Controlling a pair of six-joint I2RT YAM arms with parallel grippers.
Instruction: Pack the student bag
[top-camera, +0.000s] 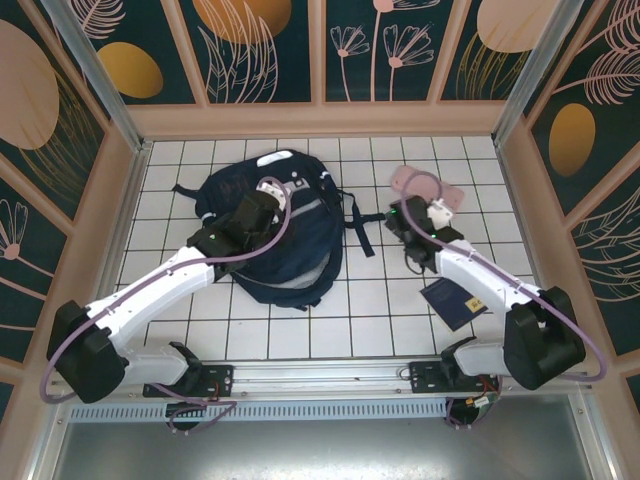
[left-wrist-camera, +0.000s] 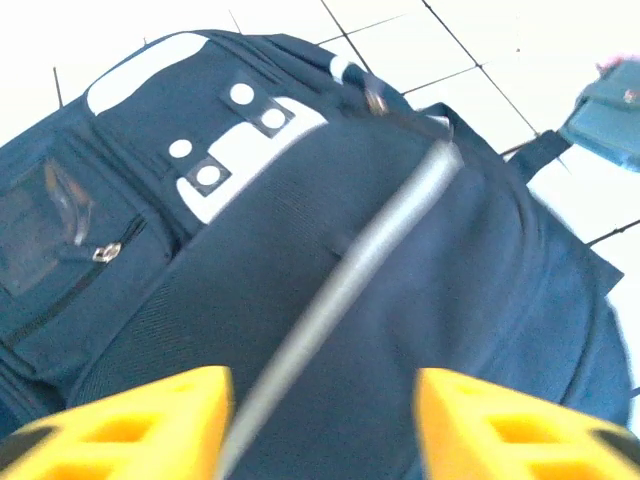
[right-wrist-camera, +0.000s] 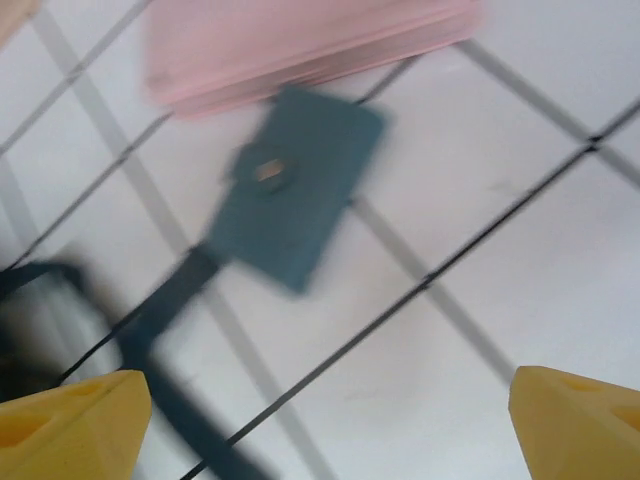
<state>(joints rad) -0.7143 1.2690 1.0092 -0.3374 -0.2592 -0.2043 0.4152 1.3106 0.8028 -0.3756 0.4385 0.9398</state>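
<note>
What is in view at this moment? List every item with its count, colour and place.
student bag: one, dark navy with white stripes, lying left of centre on the table.
pencil case: one, pink, far right part of the table.
strap tab: one, grey-blue with a snap, on the tiles next to the pencil case.
booklet: one, dark navy with a small yellow label, near right, beside the right arm.
table: one, white tiles with dark grid lines, enclosed by patterned walls.
left end effector: one, yellow fingers, open, over the student bag.
right end effector: one, yellow fingers, open, over tiles near the strap tab.
</note>
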